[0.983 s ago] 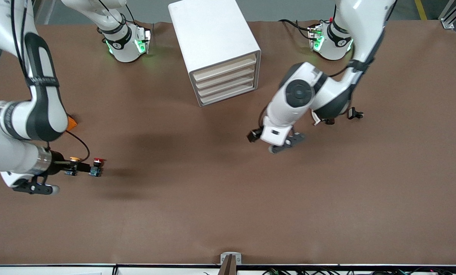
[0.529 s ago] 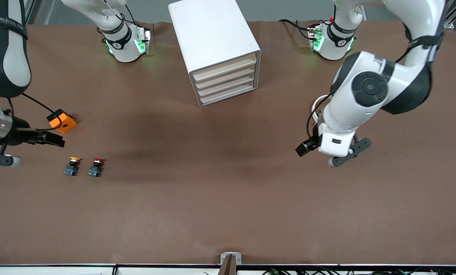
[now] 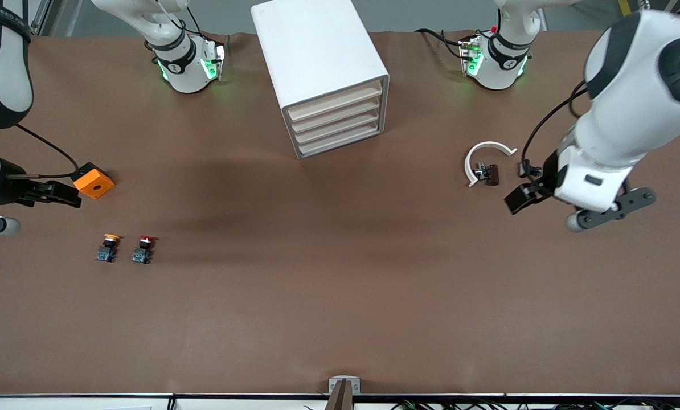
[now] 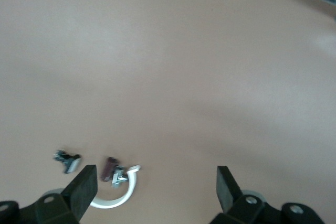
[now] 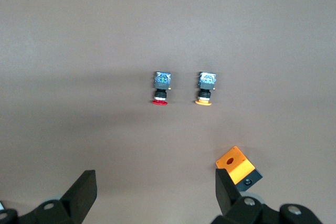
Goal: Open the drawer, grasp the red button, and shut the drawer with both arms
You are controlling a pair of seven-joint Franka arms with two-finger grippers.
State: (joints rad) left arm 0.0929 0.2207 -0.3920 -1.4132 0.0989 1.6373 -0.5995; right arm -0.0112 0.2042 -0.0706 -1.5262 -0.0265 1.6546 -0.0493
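The white cabinet (image 3: 320, 62) stands between the two arm bases, and all of its cream drawer fronts (image 3: 336, 118) are pushed in. The red-capped button (image 3: 144, 249) (image 5: 160, 94) lies on the table toward the right arm's end, beside a yellow-capped one (image 3: 108, 248) (image 5: 205, 94). My right gripper (image 3: 61, 195) (image 5: 155, 179) hangs open and empty over the table next to the orange cube (image 3: 94, 183), apart from both buttons. At the left arm's end my left gripper (image 3: 520, 199) (image 4: 155, 177) hovers open and empty beside a white curved piece (image 3: 481, 158) (image 4: 118, 196).
Two small dark parts (image 3: 490, 173) (image 3: 529, 169) lie by the white curved piece. The orange cube (image 5: 237, 165) has a hole in its top face and sits farther from the front camera than the buttons. Brown table covering (image 3: 340, 296) stretches wide in front of the cabinet.
Both arms have swung outward toward their own ends of the table. The right gripper left the spot over the buttons. The left arm's move uncovered the white curved piece.
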